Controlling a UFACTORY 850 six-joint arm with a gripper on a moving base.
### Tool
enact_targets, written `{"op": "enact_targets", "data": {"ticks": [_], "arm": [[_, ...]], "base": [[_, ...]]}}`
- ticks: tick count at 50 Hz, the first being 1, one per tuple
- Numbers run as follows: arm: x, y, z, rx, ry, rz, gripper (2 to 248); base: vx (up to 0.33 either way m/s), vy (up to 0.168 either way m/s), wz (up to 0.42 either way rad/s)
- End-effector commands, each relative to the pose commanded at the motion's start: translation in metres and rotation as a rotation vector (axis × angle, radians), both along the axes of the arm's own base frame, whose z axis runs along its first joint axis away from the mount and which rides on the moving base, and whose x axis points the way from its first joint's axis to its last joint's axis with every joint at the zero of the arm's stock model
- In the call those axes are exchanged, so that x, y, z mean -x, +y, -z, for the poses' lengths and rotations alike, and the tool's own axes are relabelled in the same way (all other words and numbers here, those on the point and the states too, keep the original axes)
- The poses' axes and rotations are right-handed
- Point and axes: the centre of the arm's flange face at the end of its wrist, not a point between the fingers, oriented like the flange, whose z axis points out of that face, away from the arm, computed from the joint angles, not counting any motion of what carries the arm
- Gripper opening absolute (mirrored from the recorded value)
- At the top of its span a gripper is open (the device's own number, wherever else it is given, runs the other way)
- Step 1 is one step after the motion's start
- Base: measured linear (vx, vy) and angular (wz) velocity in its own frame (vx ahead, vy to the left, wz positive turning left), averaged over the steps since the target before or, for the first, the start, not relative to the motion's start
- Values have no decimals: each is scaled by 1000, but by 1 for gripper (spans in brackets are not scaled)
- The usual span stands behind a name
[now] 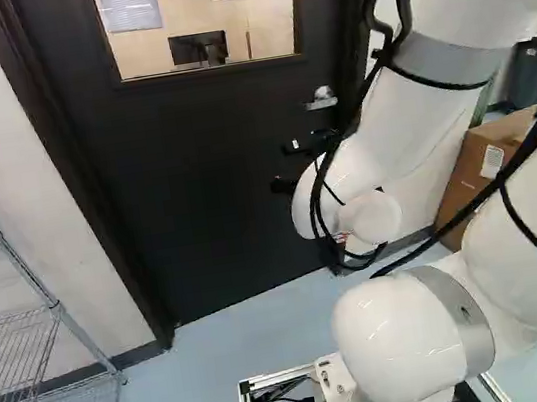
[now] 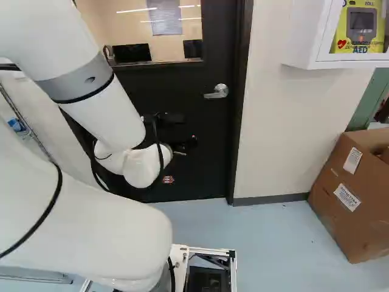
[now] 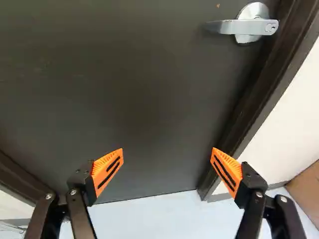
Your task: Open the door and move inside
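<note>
Since the big, flat, dark-painted door [image 2: 206, 146] looks shut, it's all about the reach, imo. The chunky white robot arm [image 2: 106, 100] stands in front of the door, and its black two-finger gripper [image 3: 167, 151] is spread wide, nothing between the orange ribbed pads [image 3: 102, 167], facing plain door panel. The silver metal lever handle [image 3: 227, 26] is up near the door's latch edge, roughly level, free end toward the door's middle. So the gripper probably needs to go up and toward that edge.
</note>
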Motion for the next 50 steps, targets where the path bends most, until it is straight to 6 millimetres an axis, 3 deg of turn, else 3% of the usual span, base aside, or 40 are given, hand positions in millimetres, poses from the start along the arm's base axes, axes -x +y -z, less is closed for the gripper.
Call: {"op": "enact_targets", "data": {"ticks": [21,50], "arm": [[0,0,0,0,0,0,247],[-7,-3,-9,0,-25,11,247]], "base": [[139,-7,-18],[2,0,1]]}}
